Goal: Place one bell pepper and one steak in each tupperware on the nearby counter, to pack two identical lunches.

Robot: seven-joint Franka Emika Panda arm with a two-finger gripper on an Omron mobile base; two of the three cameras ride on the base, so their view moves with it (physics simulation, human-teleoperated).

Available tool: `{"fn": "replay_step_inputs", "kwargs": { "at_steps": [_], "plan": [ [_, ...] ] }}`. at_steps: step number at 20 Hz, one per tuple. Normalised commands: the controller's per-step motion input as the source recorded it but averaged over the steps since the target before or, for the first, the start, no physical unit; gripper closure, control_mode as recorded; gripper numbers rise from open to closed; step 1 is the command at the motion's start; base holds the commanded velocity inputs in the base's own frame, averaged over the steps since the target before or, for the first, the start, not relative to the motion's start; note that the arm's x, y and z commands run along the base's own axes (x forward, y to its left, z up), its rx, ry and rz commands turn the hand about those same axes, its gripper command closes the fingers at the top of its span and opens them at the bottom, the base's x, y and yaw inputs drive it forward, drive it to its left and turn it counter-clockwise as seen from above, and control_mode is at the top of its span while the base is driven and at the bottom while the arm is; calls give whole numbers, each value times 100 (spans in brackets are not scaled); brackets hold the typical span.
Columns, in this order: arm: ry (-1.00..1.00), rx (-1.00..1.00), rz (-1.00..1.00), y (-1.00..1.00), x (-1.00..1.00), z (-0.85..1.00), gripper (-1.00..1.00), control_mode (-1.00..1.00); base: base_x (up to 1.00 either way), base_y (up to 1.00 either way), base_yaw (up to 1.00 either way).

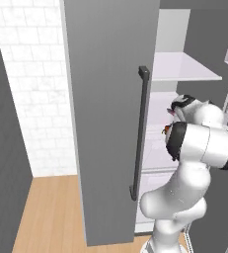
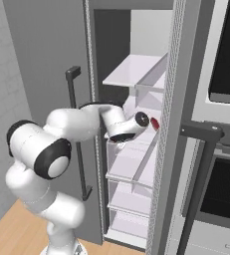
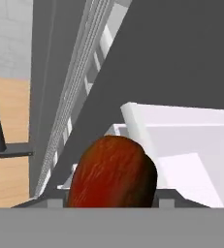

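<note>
In the hand view we saw a red-brown steak (image 3: 112,173) low at centre, between the gripper (image 3: 111,203) tips, whose jaws looked clamped on its sides. Behind it, at right, lay a white shelf (image 3: 181,140) of the open fridge. In the right base view the steak (image 2: 155,123) showed as a dark red spot at frame centre, just right of the gripper (image 2: 145,120), beside the fridge door (image 2: 173,99) edge.

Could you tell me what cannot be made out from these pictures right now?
- The red item: shape too unclear to name it steak or pepper.
- Fridge shelves, left base view: mostly hidden by the open door and the arm.
</note>
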Motion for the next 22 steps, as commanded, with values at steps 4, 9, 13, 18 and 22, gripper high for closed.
{"fn": "replay_step_inputs", "kwargs": {
  "at_steps": [4,9,13,18,22],
  "plan": [
    [21,0,-32,0,-100,71,100,-100,0,0,0],
    [15,0,-39,6,-100,63,100,-100,0,0,0],
    [1,0,-36,44,-100,47,100,-100,0,0,0],
    [0,0,-30,54,-100,42,100,-100,0,0,0],
    [-1,0,-23,41,-100,78,100,-100,0,0,0]
  ]
}}
